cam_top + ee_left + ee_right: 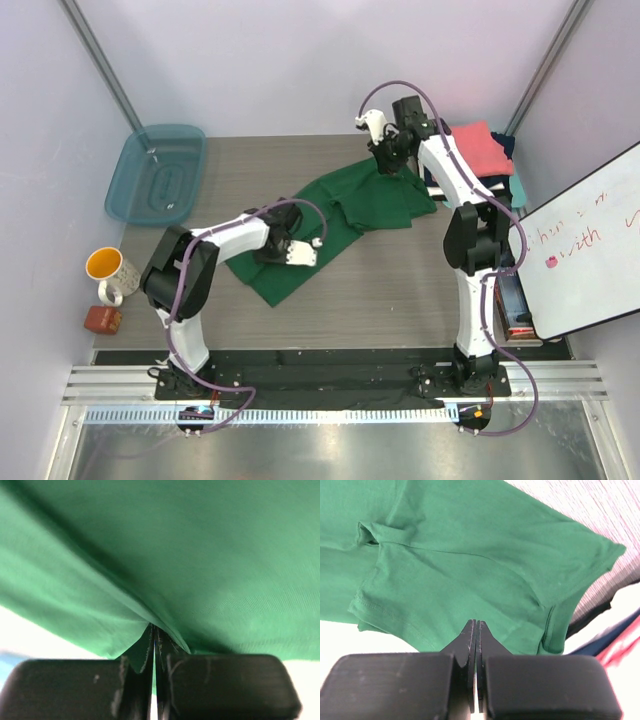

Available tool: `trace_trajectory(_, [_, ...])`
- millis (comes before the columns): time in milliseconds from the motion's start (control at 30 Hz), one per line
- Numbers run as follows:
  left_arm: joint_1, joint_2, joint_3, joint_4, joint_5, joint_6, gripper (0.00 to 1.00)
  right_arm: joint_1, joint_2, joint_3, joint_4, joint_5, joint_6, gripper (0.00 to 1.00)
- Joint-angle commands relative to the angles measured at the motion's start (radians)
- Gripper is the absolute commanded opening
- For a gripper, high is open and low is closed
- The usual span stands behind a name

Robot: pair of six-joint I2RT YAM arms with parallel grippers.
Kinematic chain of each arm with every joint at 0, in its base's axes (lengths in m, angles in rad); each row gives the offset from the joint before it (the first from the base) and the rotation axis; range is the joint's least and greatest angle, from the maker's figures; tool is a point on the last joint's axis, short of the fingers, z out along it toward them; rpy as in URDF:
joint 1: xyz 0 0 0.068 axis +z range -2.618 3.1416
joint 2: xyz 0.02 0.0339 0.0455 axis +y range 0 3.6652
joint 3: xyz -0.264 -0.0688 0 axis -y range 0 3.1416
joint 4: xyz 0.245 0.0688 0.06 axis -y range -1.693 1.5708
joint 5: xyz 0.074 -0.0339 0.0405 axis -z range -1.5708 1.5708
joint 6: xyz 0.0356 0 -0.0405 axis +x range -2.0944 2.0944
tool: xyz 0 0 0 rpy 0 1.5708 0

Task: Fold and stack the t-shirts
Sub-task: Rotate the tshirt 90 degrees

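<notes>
My left pincer (154, 632) is clamped shut on a fold of the dark green t-shirt (345, 210), a soft knit lying rumpled mid-way across the table (400, 290). My right pincer (476, 627) is closed at the shirt's stitched hem; I cannot tell whether it grips the cloth. The folded shirts (478, 148) are stacked at the far right corner.

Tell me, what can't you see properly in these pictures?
- Folded t-shirts, top view: the right arm covers part of the stack.
- Whiteboard writing, top view: cut off by the right edge.
- Table, left wrist view: the green t-shirt fills almost everything.
- Right fingers, right wrist view: shut, but unclear whether cloth is pinched.
</notes>
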Motion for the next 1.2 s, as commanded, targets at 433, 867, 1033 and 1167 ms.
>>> trace_trajectory(433, [-0.302, -0.076, -0.130, -0.215, 0.366, -0.029, 0.00, -0.036, 0.135, 0.031, 0.056, 0.060, 0.173, 0.01])
trace_trajectory(867, [-0.330, -0.130, -0.146, -0.232, 0.411, -0.061, 0.00, 0.000, 0.368, 0.173, 0.206, 0.147, 0.101, 0.01])
trace_trajectory(1033, [-0.331, -0.099, -0.123, -0.220, 0.431, -0.075, 0.00, 0.049, 0.464, 0.224, 0.367, 0.193, -0.023, 0.01])
trace_trajectory(1167, [-0.334, -0.087, -0.113, -0.218, 0.441, -0.078, 0.00, 0.095, 0.511, 0.223, 0.539, 0.223, -0.133, 0.01])
